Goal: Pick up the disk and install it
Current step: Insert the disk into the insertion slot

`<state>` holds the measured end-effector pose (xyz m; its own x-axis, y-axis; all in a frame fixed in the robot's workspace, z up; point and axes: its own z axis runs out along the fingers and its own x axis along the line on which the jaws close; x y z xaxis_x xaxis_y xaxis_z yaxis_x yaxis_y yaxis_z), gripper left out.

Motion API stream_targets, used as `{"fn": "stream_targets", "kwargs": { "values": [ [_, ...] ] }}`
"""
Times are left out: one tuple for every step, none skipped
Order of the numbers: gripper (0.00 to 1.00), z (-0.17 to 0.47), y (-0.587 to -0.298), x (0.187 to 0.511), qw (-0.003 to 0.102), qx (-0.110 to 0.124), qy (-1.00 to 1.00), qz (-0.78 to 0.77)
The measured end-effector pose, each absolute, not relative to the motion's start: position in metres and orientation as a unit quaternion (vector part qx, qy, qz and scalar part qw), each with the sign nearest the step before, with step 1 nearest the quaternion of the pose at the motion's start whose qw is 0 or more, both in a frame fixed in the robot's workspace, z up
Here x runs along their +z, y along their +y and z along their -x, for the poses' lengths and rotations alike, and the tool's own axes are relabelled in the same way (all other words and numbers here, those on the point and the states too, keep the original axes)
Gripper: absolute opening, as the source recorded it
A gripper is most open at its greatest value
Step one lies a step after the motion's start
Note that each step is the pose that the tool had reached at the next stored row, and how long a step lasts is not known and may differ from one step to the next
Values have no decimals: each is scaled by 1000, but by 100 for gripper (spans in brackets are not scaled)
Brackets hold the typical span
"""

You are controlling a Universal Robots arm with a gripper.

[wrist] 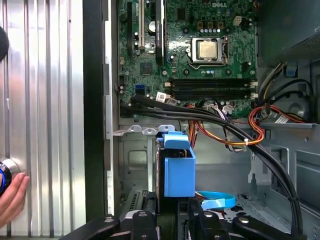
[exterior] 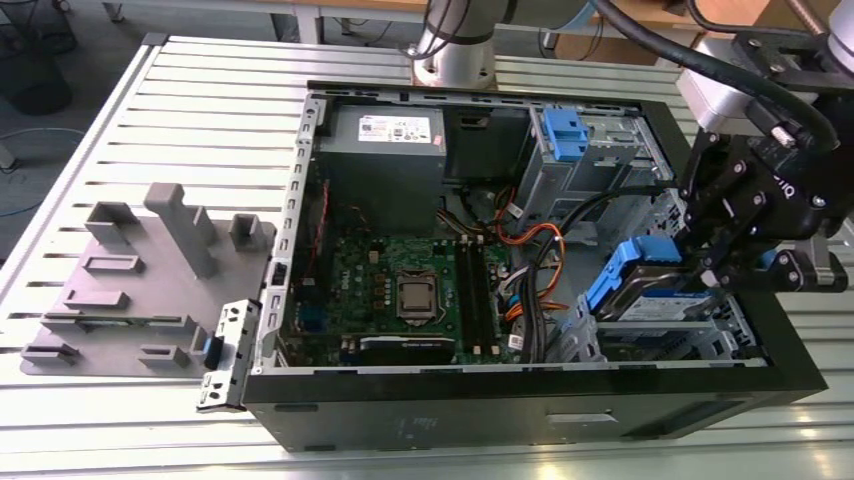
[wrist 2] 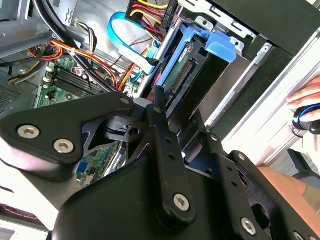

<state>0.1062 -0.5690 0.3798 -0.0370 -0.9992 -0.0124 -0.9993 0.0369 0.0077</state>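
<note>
The disk (exterior: 650, 290), a silver drive in a blue plastic carrier, hangs tilted in the open computer case (exterior: 534, 385), at the metal drive bay (exterior: 694, 338) in the case corner on the exterior view's right. My gripper (exterior: 705, 262) is shut on the disk from above. In the first wrist view the disk (wrist: 178, 172) stands edge-on between my fingers (wrist: 205, 222), with my gripper (wrist: 175, 217) behind it. The second wrist view has the disk (wrist 2: 192, 67) just beyond my gripper (wrist 2: 182, 127), its connector edge facing the cables.
Another blue carrier (exterior: 563, 130) sits in the upper bay beside the grey power supply (exterior: 384, 150). Orange, black and blue cables (wrist: 235, 125) run over the motherboard (exterior: 400, 290) near the bay. A grey fixture (exterior: 134, 280) lies outside the case. A person's hand (wrist: 12, 200) rests on the slatted table.
</note>
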Motion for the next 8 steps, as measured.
{"fn": "stream_targets", "kwargs": {
  "values": [
    [35,-106,-569,378,2,7,720,694],
    [35,-106,-569,376,2,7,720,694],
    [35,-106,-569,375,2,7,720,694],
    [35,-106,-569,373,2,7,720,694],
    [35,-106,-569,371,2,7,720,694],
    [35,-106,-569,369,2,7,720,694],
    [35,-106,-569,367,2,7,720,694],
    [35,-106,-569,366,2,7,720,694]
  ]
}}
